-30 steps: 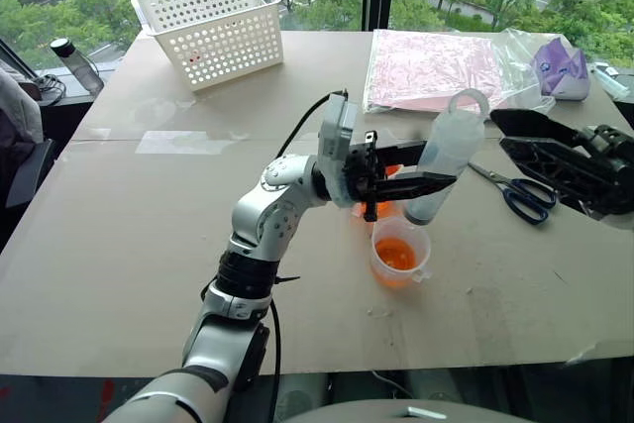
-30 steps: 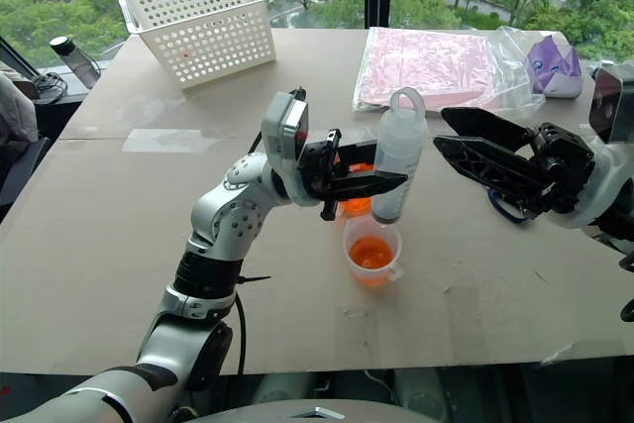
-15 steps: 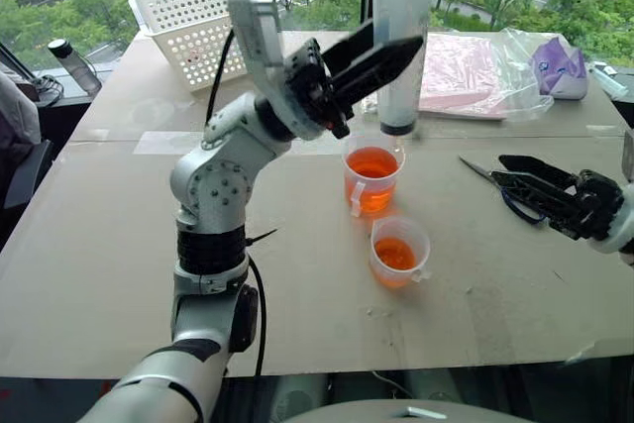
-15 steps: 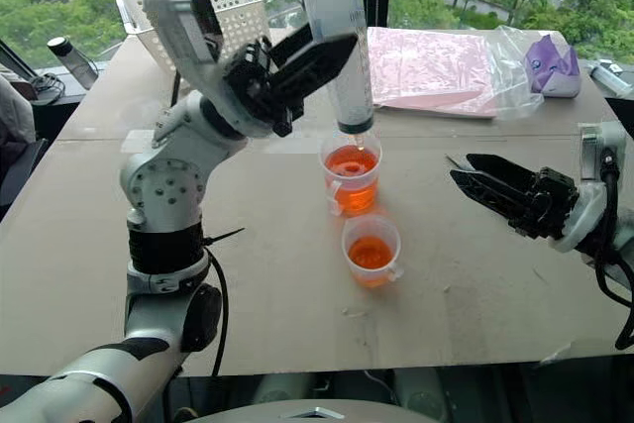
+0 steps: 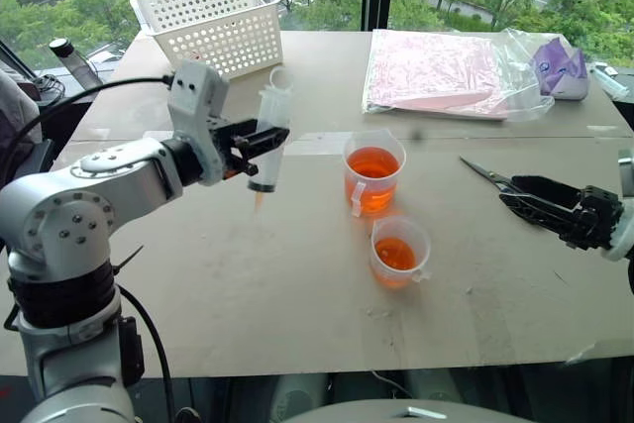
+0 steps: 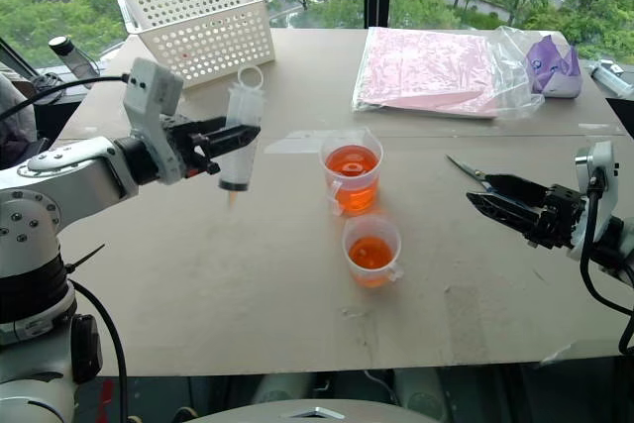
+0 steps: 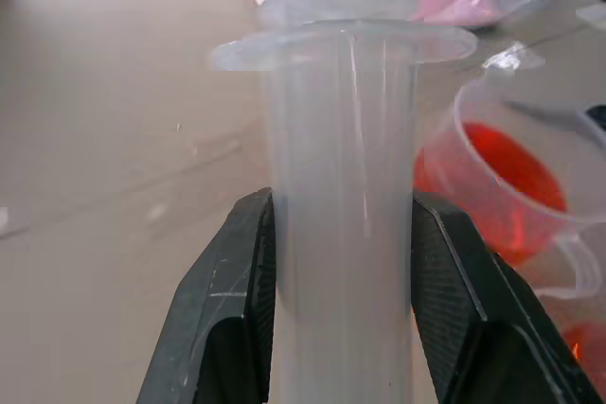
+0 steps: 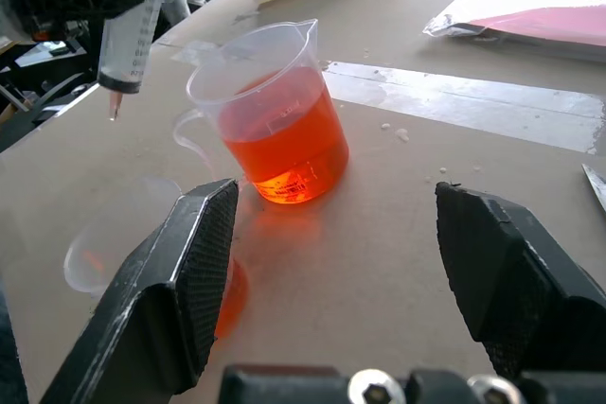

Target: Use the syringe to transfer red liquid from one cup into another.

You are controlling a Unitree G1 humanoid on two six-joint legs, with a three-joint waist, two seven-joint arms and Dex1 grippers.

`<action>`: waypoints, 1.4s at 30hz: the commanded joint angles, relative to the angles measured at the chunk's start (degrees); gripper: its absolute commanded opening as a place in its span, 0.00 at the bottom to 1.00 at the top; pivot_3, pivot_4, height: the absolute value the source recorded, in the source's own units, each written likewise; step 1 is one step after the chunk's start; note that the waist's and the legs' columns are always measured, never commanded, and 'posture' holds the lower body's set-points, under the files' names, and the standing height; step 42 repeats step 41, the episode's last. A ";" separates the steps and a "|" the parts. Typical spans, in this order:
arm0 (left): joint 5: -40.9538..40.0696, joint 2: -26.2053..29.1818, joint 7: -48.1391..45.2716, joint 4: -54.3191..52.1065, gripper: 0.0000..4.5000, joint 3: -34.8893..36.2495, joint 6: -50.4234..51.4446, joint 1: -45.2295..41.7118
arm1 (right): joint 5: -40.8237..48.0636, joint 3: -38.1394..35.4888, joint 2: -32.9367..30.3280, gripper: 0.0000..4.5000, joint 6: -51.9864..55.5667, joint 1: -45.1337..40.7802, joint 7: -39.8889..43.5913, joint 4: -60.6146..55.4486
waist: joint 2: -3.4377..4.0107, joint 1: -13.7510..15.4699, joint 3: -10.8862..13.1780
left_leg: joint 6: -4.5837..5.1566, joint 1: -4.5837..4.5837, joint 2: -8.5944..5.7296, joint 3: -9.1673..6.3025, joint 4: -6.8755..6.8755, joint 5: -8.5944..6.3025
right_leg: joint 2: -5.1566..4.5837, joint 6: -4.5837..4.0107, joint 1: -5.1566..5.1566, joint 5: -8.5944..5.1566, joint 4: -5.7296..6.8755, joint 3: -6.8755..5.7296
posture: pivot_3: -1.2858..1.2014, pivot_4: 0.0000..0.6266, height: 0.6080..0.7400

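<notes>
Translucent wide-barrelled plastic syringe (image 5: 268,141) hangs upright, nozzle down, clamped in left gripper (image 5: 260,140), left of taller clear handled measuring cup (image 5: 373,173) of orange-red liquid (image 5: 373,162). Shorter clear cup (image 5: 399,251) stands just nearer. Right gripper (image 8: 341,272), jaws apart and empty, sits far right.

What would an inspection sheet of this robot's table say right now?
Surface: brown table, a few small drops near the cups.
Job's things: syringe upright in the left gripper, off to the cups' left; taller cup and smaller cup both hold red liquid.
Clutter: white basket, scissors, pink bag, bottle.
Grippers: left shut on syringe; right gripper open, empty.
Cables: black cable to the left wrist.
Surroundings: windows, trees outside.
</notes>
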 commanded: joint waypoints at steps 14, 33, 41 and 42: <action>11.66 -1.06 -1.39 6.59 0.99 -5.66 0.69 1.69 | -5.31 0.75 3.21 0.80 -1.79 -0.53 2.36 -1.75 | -0.01 -0.09 0.00 | -0.01 -0.01 -0.02 0.03 -0.01 0.00 | -0.05 -0.01 -0.02 0.00 0.00 0.02 | 0.52 0.24 1.00; 31.70 -4.77 -39.64 -13.03 1.00 -4.09 -55.58 51.60 | -32.25 5.40 13.06 0.99 -37.11 14.52 15.59 6.85 | 0.22 -0.08 -0.19 | 0.01 0.56 0.00 0.18 -0.43 -0.04 | -0.12 -0.08 0.43 -0.03 -0.27 0.13 | 0.52 0.24 1.00; 37.50 -8.90 -38.15 -8.09 1.00 -9.19 -63.16 54.63 | -35.54 5.45 16.95 0.99 -44.50 18.35 15.69 12.11 | 0.62 -0.19 -0.44 | 0.33 1.18 -0.02 0.19 -0.81 -0.24 | -0.29 -0.35 1.05 -0.11 -0.78 0.14 | 0.52 0.24 1.00; 37.50 -8.90 -38.15 -8.09 1.00 -9.19 -63.16 54.63 | -35.54 5.45 16.95 0.99 -44.50 18.35 15.69 12.11 | 0.62 -0.19 -0.44 | 0.33 1.18 -0.02 0.19 -0.81 -0.24 | -0.29 -0.35 1.05 -0.11 -0.78 0.14 | 0.52 0.24 1.00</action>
